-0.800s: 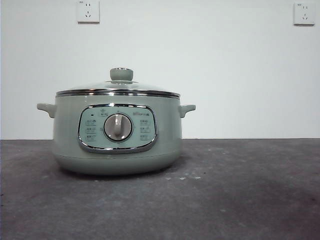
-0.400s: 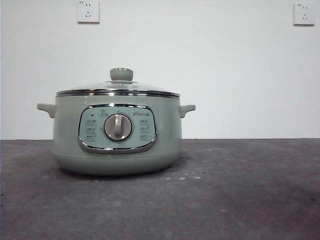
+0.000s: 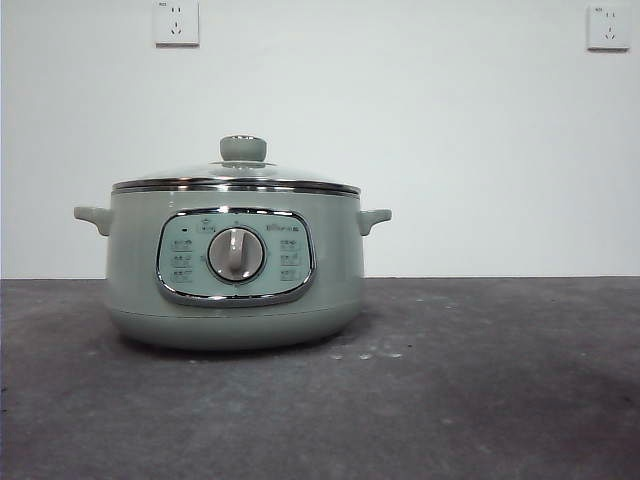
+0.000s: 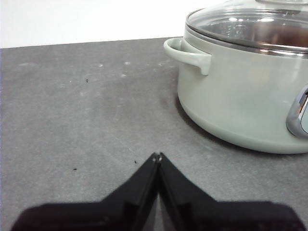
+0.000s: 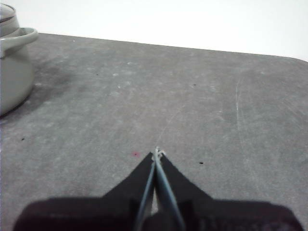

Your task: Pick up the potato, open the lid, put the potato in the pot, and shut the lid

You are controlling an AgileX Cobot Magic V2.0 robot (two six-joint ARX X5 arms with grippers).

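Observation:
The sage-green pot stands on the dark table, left of centre in the front view. Its glass lid with the green knob sits closed on it. The potato is out of view. My left gripper is shut and empty, hovering over the table beside the pot near its side handle. My right gripper is also shut and empty, over bare table on the pot's other side. Neither arm shows in the front view.
The grey table stretches around the pot. A white wall with two power sockets rises behind it.

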